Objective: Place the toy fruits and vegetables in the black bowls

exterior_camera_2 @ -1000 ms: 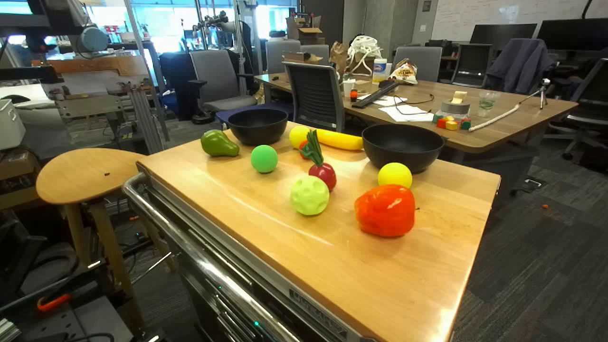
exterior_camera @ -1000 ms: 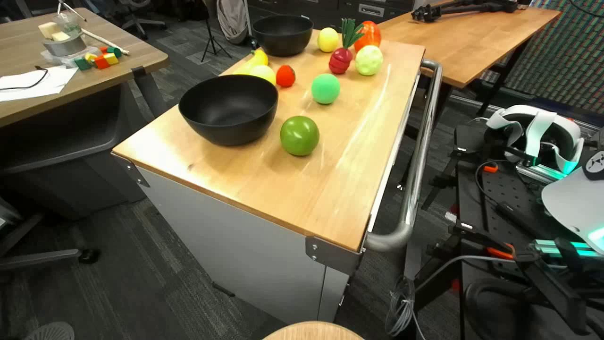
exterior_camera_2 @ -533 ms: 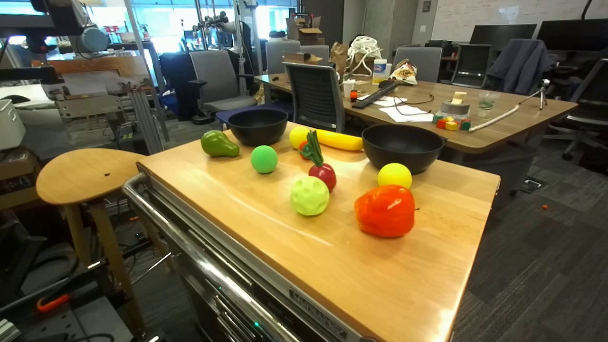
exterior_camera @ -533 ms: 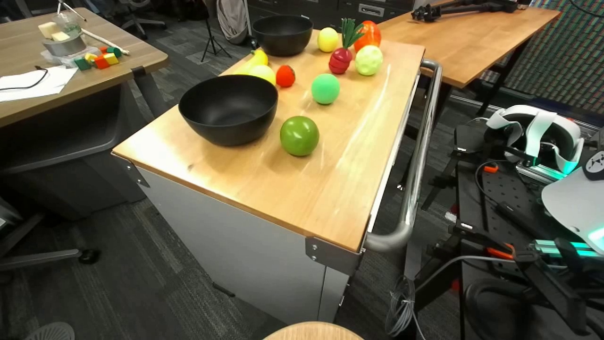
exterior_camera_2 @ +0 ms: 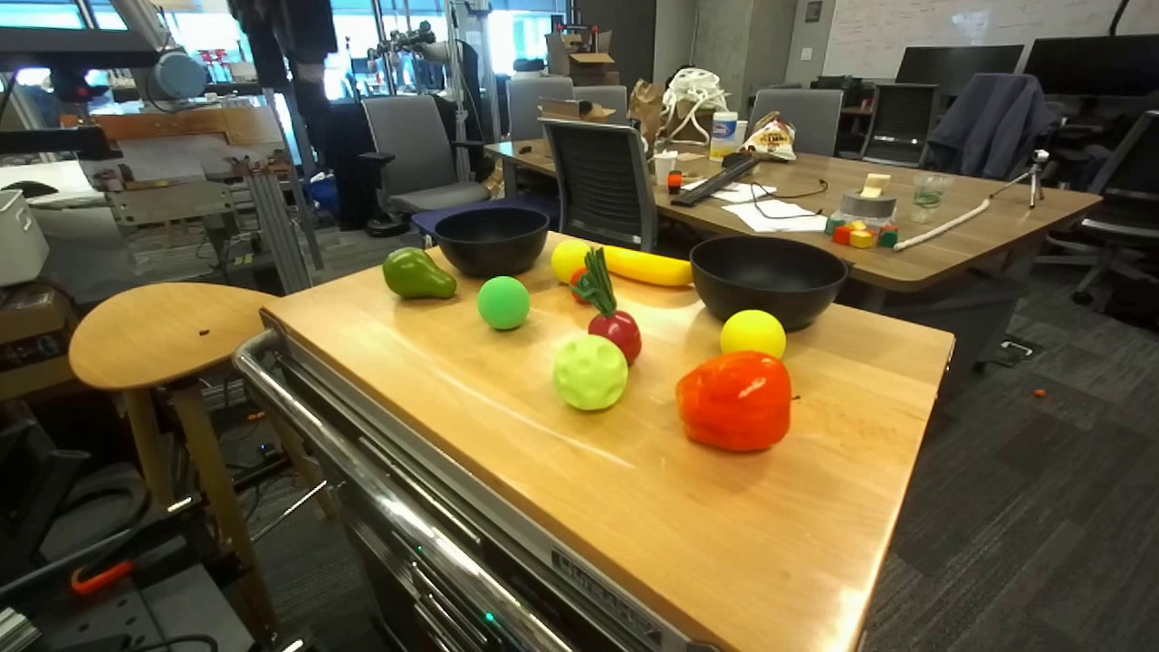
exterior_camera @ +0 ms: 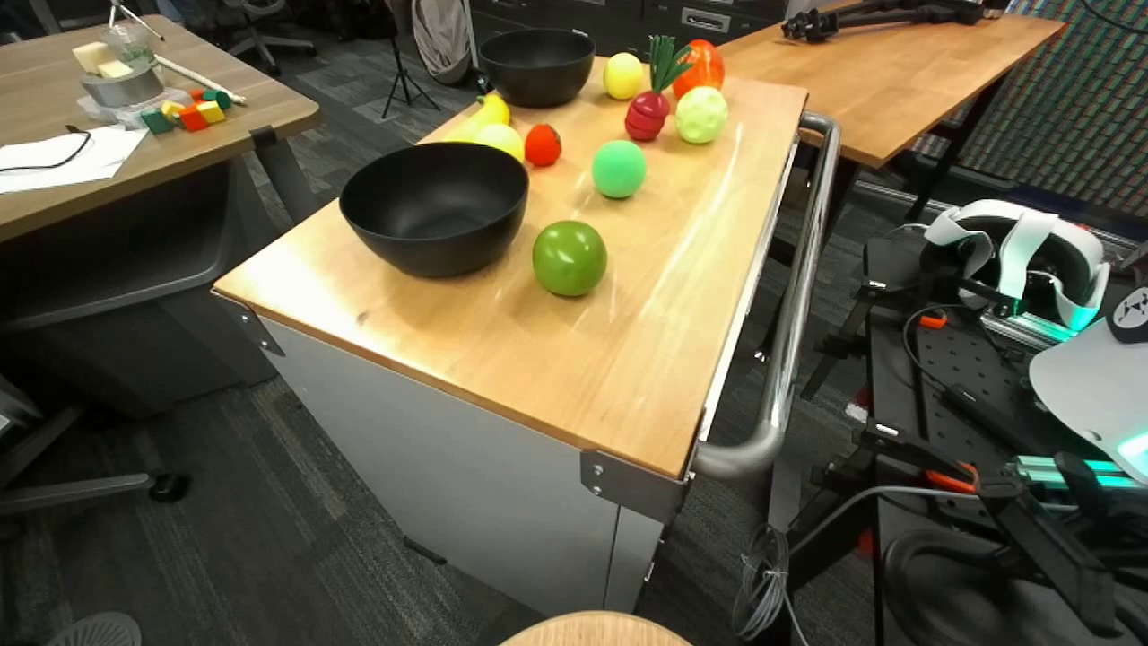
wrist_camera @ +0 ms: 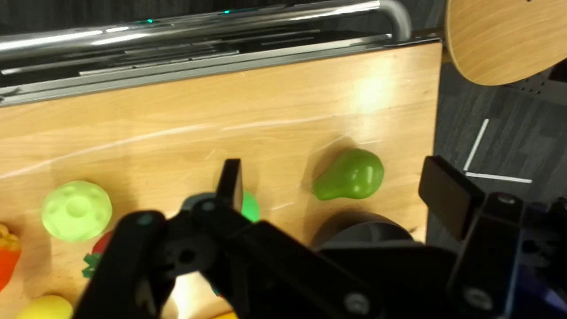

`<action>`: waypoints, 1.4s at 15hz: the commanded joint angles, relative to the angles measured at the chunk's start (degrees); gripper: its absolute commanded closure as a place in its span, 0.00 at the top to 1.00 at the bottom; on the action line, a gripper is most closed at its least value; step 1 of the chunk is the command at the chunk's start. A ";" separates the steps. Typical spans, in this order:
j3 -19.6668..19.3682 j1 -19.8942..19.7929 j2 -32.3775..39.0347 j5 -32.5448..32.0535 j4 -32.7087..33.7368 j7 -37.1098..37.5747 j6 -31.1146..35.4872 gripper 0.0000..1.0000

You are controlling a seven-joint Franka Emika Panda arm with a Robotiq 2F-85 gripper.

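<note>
Cataloguing the goods loose on a wooden-topped cart (exterior_camera: pixel 502 359). Green pear (wrist_camera: pixel 352 174): near the short end edge, just beside 1 black bowl (exterior_camera: pixel 439 254). Gripper (wrist_camera: pixel 340 190): fingers (wrist_camera: pixel 449 197) released, wide apart; in the wrist view it hides most of that bowl and part of the green ball (wrist_camera: pixel 250 208). Banana (exterior_camera: pixel 489 109) and 1 yellow ball (exterior_camera: pixel 500 136): between that bowl and the 2nd bowl (exterior_camera: pixel 538 76), along the long edge opposite the handle (exterior_camera: pixel 804 269); partly hidden in an exterior view. Small red toy (exterior_camera_2: pixel 577 292): mostly behind the leafy radish (exterior_camera_2: pixel 617 337) in an exterior view. Changed since the earlier frame: dark shape (exterior_camera_2: pixel 285 41), cut off at top, hard to make out, now before a window (exterior_camera_2: pixel 192 29) in an exterior view; cart goods unmoved.
</note>
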 commanded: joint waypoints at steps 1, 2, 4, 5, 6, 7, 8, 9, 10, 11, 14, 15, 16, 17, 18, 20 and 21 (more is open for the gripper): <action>1.30 -2.18 15.03 -4.60 8.80 2.35 1.31 1.00; 1.08 -2.22 18.76 -6.17 10.49 1.21 5.67 1.00; 0.27 -1.61 14.92 -5.33 6.35 0.87 5.83 1.00; 0.21 -1.69 18.29 -6.18 8.24 0.87 7.52 1.00; 0.17 -1.71 20.86 -6.42 9.87 0.86 8.08 1.00; 0.14 -1.70 22.44 -6.51 11.01 0.86 8.26 1.00; 0.14 -1.69 23.09 -6.55 11.66 0.86 8.27 1.00; -0.01 -1.51 21.57 -5.71 9.67 -0.96 11.38 1.00; -0.04 -1.54 21.75 -5.70 8.56 -1.27 14.01 1.00; 0.00 -1.64 22.65 -5.98 8.28 -0.65 15.79 1.00; -0.04 -1.90 26.50 -6.84 7.08 0.94 20.56 1.00; -0.18 -1.92 27.80 -6.73 6.85 0.78 22.05 1.00; -0.33 -1.91 29.17 -6.26 7.04 0.78 22.76 1.00; -0.42 -1.88 30.52 -5.97 7.15 0.74 23.56 1.00; -0.48 -1.87 31.71 -5.92 7.33 0.73 24.11 1.00; -0.50 -1.77 33.79 -6.00 7.61 0.85 25.72 1.00; -0.42 -1.67 34.34 -5.77 7.63 0.59 26.53 1.00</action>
